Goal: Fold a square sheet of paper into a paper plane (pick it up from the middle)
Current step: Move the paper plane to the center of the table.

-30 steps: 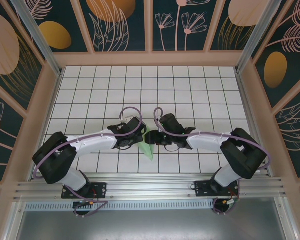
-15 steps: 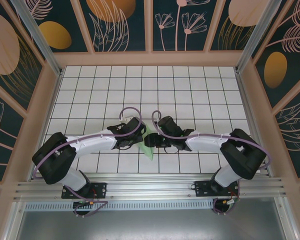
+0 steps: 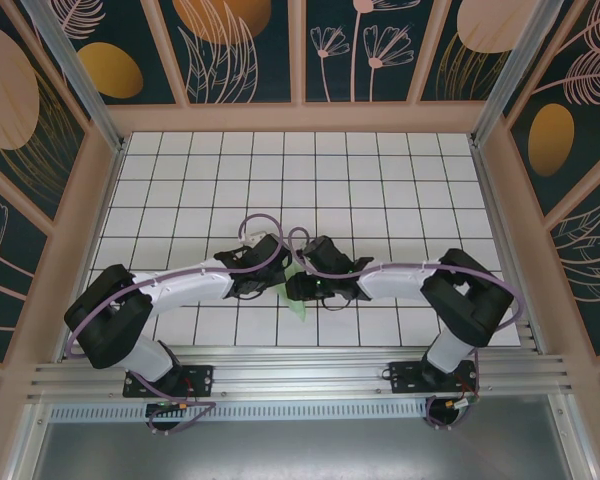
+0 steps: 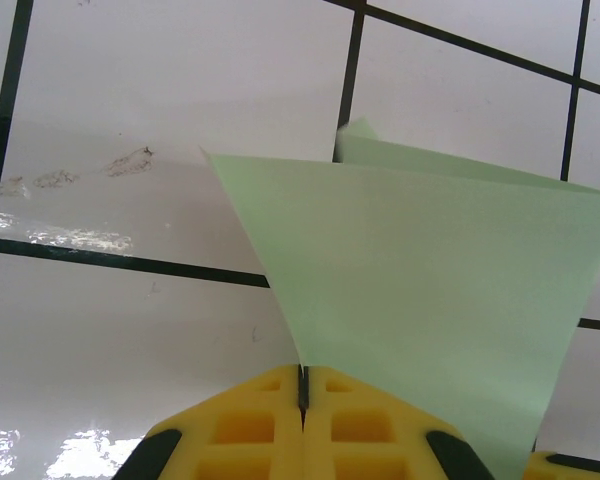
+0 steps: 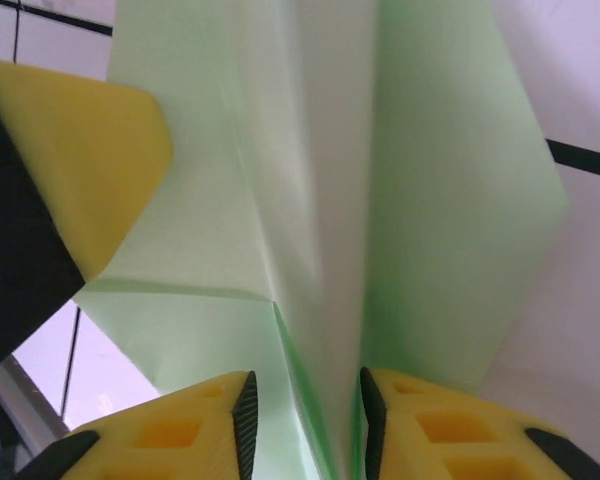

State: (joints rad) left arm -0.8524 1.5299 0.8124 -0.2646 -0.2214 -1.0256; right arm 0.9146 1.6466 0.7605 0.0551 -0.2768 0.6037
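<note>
A: Where is the paper plane (image 3: 301, 306)?

B: On the tiled table (image 3: 380, 180), mostly in the second row from the table's front edge and about midway along it. It is pale green and sits between the two claws, its point towards the front edge.

A: Left claw (image 4: 302, 380)?

B: Yellow fingers together, pinching a corner of the paper. The sheet fans out from the seam, above the table's tiles.

A: Right claw (image 5: 302, 400)?

B: Fingers apart, one on each side of the plane's centre fold. The right finger seems to touch the paper. I cannot tell whether the left one does. The gap is wider than the fold, so it is not clamped.
</note>
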